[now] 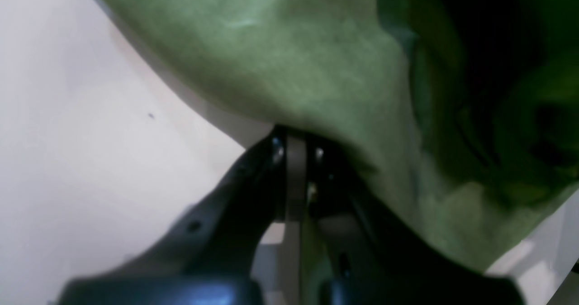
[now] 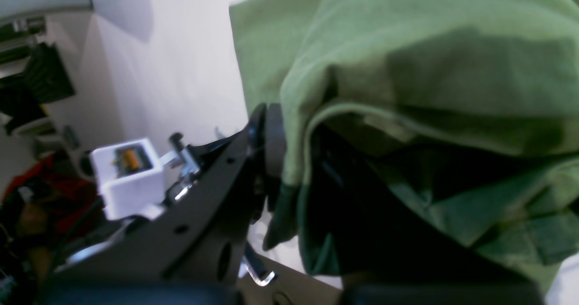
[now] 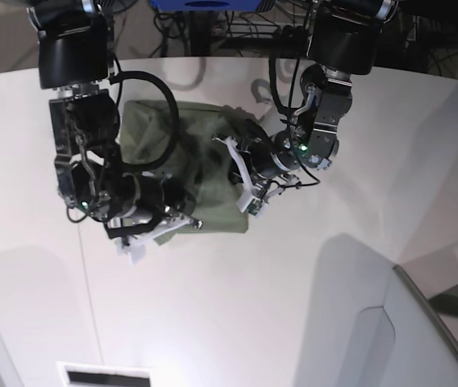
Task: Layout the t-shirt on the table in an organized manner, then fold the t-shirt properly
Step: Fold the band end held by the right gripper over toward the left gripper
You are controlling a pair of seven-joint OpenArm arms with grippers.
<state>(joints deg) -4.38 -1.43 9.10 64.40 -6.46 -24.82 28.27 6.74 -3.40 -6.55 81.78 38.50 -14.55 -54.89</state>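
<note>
T-shirt (image 3: 205, 173) in olive green lies bunched in a rumpled heap toward the far middle of the white table (image 3: 310, 282), flanked by two black robot arms in the base view. At that view's left, the right gripper (image 3: 182, 219) sits at the heap's near edge; its wrist camera shows the jaws drawn in narrow, with a hemmed fold of cloth pinched between them and more fabric draped over the far finger. At the view's right, the left gripper (image 3: 249, 193) meets the opposite side of the heap; its own camera shows the jaws fully closed and cloth running down between them, so it appears to hold a thin edge of the shirt.

The garment is not yet spread: layers overlap, and neither sleeves nor neckline can be made out. The step in hand looks to be the laying-out. To do it well, both arms would likely need to draw their held edges apart evenly and low over the tabletop, so the fabric pulls taut without twisting. Each grip should stay on a single layer where possible; a pinch through several layers would drag folds along. Plenty of bare table lies nearer the camera, enough room to spread the shirt flat before any folding begins.
</note>
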